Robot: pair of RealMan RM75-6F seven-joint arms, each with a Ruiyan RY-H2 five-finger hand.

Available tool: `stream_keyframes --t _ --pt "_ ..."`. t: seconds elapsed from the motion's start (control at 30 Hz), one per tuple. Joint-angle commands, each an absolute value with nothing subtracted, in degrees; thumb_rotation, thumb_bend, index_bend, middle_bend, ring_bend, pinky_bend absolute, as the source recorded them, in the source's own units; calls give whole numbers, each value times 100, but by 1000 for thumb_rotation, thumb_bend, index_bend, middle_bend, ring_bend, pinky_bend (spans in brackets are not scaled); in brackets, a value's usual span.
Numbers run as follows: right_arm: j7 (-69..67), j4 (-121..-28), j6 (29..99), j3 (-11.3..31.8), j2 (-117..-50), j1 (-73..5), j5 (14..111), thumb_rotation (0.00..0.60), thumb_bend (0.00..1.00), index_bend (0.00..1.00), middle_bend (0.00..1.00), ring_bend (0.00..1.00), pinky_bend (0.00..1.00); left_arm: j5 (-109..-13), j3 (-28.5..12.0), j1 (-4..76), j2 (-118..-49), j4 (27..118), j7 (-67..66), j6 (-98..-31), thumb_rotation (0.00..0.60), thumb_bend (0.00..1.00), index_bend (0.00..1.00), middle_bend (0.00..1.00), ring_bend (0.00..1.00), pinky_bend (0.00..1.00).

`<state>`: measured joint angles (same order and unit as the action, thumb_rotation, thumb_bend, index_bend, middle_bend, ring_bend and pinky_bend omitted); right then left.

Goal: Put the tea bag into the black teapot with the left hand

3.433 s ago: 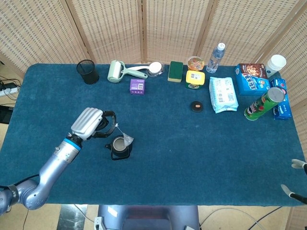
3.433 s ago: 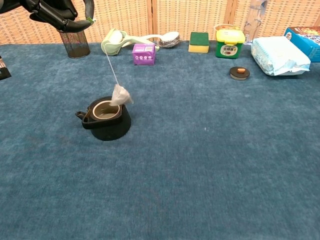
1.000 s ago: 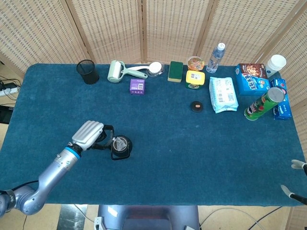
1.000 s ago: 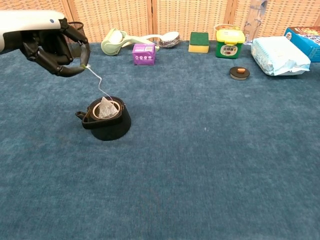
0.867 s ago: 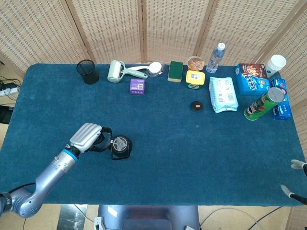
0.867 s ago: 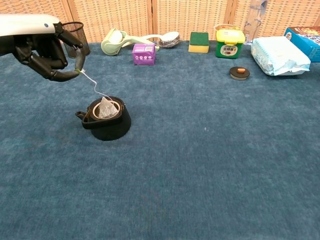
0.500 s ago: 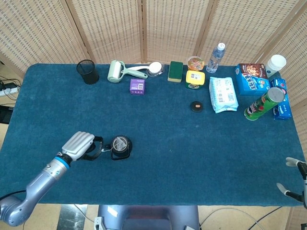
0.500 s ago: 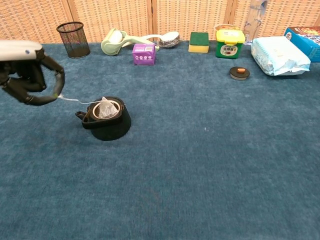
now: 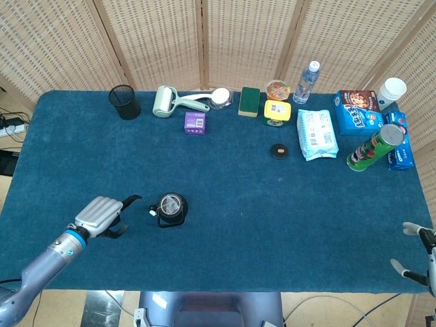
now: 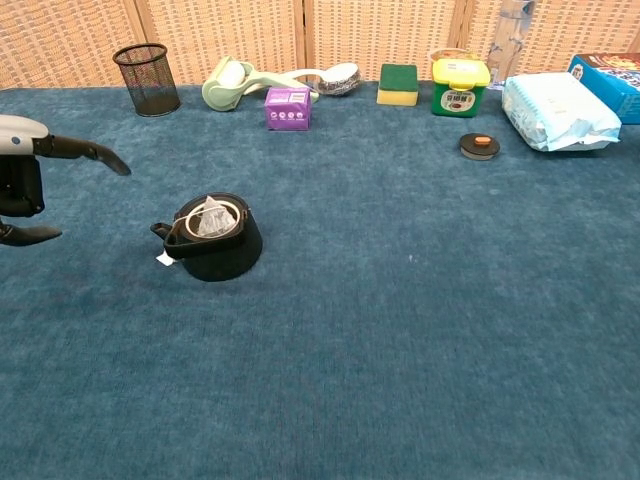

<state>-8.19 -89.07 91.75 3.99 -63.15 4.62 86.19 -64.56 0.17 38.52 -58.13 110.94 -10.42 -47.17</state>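
Note:
The black teapot stands on the blue table at the front left. The pale tea bag lies inside its mouth, and its small paper tag hangs over the rim onto the cloth at the pot's left. My left hand hovers a short way left of the pot, fingers spread, holding nothing. My right hand shows only at the front right table corner in the head view, fingers apart and holding nothing.
Along the back edge stand a black mesh cup, a lint roller, a purple box, a green sponge, a yellow jar and a wipes pack. A small black lid lies mid-right.
My left hand lowered the tea bag into the teapot, drew back to the left, then opened and let go of the string. The tag now lies beside the pot.

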Motion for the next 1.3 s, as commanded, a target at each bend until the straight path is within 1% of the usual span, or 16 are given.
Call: stream_keyframes --t 0.03,0.1,0.2,0.33,0.43,0.53,0.73,0.87,1.03,1.3 --pt "-827 -8898 9170 391 -6316 459 8626 600 99 262 367 305 386 -6601 -25 3701 -5782 11213 -1014 -5043 600 450 47 983 950 917" --pt "-823 -8899 9169 390 -6310 454 8631 600 99 262 366 305 385 -6685 -41 3678 -5738 11247 -1006 -5101 600 492 46 983 950 917" --pt "-813 -8918 9176 387 -6299 451 8640 600 99 262 367 305 385 -6691 -51 3808 -5578 11269 -1130 -4901 600 620 46 983 950 917" --pt "-811 -8918 9189 382 -6319 457 8635 600 99 263 366 305 385 -6371 -38 4283 -5231 11378 -1499 -4151 600 742 47 983 950 917" --pt "-834 -8899 9200 371 -6336 474 8624 600 98 263 367 305 385 -6076 -80 4622 -5100 11466 -1561 -3659 600 825 46 983 950 917" --pt "-851 -8876 9198 360 -6352 488 8604 600 98 263 367 305 385 -5827 -90 4922 -5066 11465 -1591 -3253 600 874 45 983 950 917" --pt "-940 -8799 9234 361 -6366 545 8530 600 99 263 366 305 385 -5211 31 5604 -5197 11211 -1668 -2510 600 915 32 994 959 917" --pt "-1042 -8711 9219 360 -6405 571 8475 600 100 263 367 305 385 -4687 192 6143 -5545 10886 -1680 -2237 600 918 28 995 959 917" --pt "-1133 -8626 9238 372 -6417 606 8427 600 100 262 367 305 385 -4165 484 6672 -5877 10574 -1681 -2197 600 911 29 994 959 917" --pt "-1219 -8545 9249 376 -6436 663 8359 600 99 262 367 305 388 -3672 876 7260 -6279 10280 -1618 -2202 600 910 28 995 959 917"
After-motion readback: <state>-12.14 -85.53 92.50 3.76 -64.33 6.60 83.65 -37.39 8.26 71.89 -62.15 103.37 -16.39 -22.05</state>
